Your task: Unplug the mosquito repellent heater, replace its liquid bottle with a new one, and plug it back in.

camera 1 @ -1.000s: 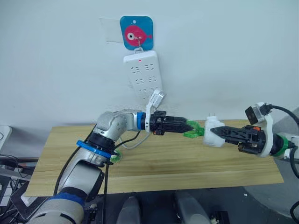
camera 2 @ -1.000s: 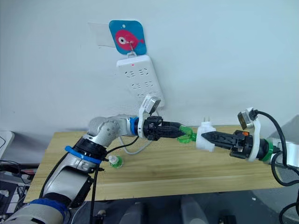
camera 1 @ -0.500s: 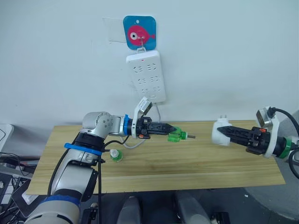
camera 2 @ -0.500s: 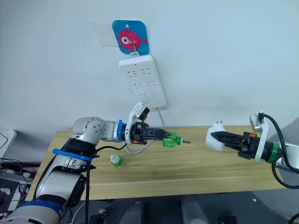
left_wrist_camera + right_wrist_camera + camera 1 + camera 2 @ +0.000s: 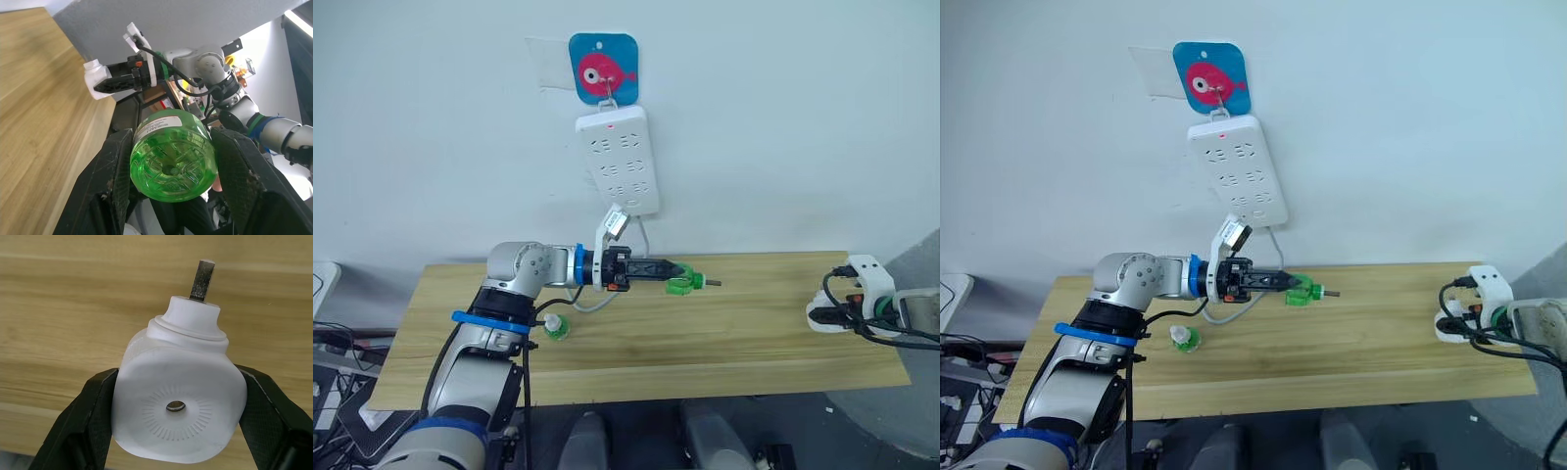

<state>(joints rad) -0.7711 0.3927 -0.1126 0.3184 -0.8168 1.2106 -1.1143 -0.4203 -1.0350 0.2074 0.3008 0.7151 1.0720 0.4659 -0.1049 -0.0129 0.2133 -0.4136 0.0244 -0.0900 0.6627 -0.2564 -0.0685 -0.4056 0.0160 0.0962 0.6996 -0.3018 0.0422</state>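
Note:
My left gripper (image 5: 677,282) is shut on a green liquid bottle (image 5: 681,285), held level above the table with its wick pointing right. In the left wrist view the bottle's (image 5: 173,156) base sits between the two black fingers. The white mosquito repellent heater (image 5: 178,406) is clamped in my right gripper (image 5: 819,316), low over the table's far right end, one prong (image 5: 202,279) showing. Heater (image 5: 95,78) and bottle are well apart. A second green bottle (image 5: 555,328) with a white cap stands on the table near my left elbow.
A white power strip (image 5: 619,162) hangs on the wall from a blue fish hook (image 5: 604,69), red light on, its cord (image 5: 597,305) trailing onto the wooden table (image 5: 724,343). The table's right edge is just beyond the heater.
The heater and green bottle, close together a second ago, are now far apart. My right arm drew back right and down with the heater. My left arm pulled back with the bottle, then held.

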